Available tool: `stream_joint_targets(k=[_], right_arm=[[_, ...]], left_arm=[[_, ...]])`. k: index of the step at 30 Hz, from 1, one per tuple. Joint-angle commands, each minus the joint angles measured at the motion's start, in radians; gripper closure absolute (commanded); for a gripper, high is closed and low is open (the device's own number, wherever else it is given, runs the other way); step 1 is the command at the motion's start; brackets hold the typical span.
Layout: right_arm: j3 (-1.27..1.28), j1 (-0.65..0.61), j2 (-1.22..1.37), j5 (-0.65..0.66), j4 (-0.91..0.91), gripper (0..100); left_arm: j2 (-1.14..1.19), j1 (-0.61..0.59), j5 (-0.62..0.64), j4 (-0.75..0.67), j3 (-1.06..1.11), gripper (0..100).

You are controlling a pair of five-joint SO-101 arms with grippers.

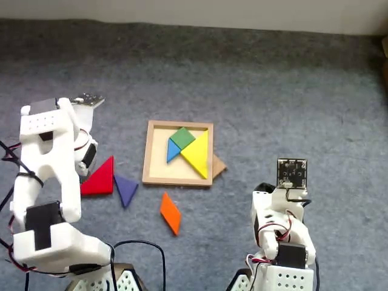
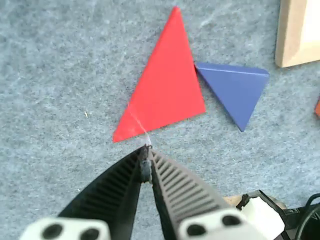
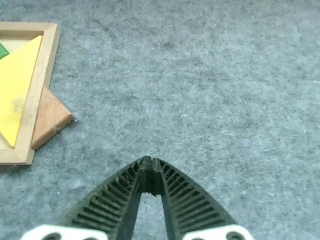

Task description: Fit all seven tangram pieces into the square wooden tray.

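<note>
Left jaws closed and empty, I hang over the desk (image 2: 50,75) just short of the red triangle (image 2: 165,90). The blue triangle (image 2: 235,90) lies just beside it, the wooden tray (image 2: 295,35) beyond. Flat, stiff, probably light: pinch across its edges. Right jaws closed, empty.

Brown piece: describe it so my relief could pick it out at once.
Start at the square wooden tray. At its corner nearest the right arm, the brown piece juts out from the frame. It alone is plain wood-brown and touches the tray; the red triangle, purple triangle and orange piece lie apart.
</note>
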Motion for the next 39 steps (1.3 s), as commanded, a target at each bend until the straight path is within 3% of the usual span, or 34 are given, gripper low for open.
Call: stream_joint_targets(k=[1, 13, 18, 23, 33, 39], right_arm=[[0.143, 0.013, -0.004, -0.002, 0.002, 97.4], [0.143, 0.013, -0.004, -0.002, 0.002, 97.4], [0.143, 0.013, -0.004, -0.002, 0.002, 97.4], [0.143, 0.013, -0.004, -0.002, 0.002, 97.4], [0.143, 0.013, -0.004, -0.002, 0.002, 97.4], [0.143, 0.015, -0.004, -0.002, 0.002, 97.4]], left_arm=[[-0.084, 0.028, -0.017, -0.009, 0.005, 100], [-0.418, 0.031, -0.055, -0.158, 0.214, 100], [-0.456, 0.033, -0.058, -0.169, 0.249, 100], [-0.46, 0.033, -0.189, -0.164, 0.246, 100], [-0.484, 0.033, -0.189, -0.172, 0.26, 100], [-0.708, 0.127, -0.186, -0.262, 0.458, 100]])
